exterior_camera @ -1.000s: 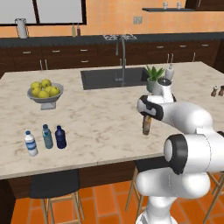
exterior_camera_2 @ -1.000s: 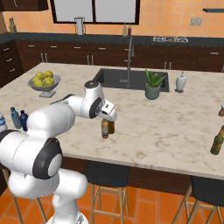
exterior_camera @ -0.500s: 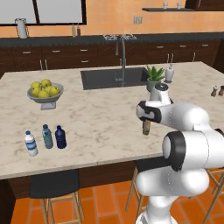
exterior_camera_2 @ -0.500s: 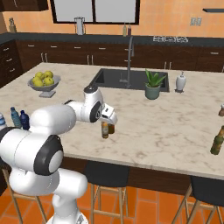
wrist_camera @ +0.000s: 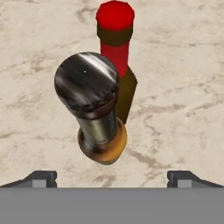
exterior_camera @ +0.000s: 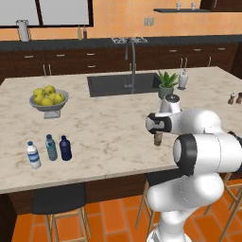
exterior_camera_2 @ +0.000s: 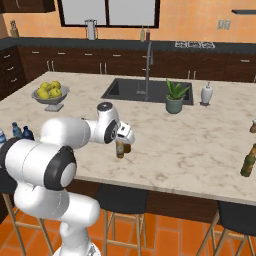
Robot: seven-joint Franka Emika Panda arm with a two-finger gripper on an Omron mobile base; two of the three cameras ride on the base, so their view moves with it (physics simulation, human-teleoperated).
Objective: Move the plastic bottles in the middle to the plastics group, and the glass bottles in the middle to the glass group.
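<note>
Your gripper [wrist_camera: 112,177] hangs wide open and empty beside two upright bottles [wrist_camera: 98,105], so move across toward them.

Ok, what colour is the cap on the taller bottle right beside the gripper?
Dark metallic. The brown bottle's red cap shows best in the hand view, behind a taller bottle with a dark metallic top.

navy bottle [exterior_camera: 65,148]: squat, blue cap, upright, lower left of left base view, just beside the two water bottles [exterior_camera: 41,151] | brown bottle [wrist_camera: 119,61]: red cap, upright, top centre of hand view | small brown bottles [exterior_camera: 235,98]: right edge
</note>
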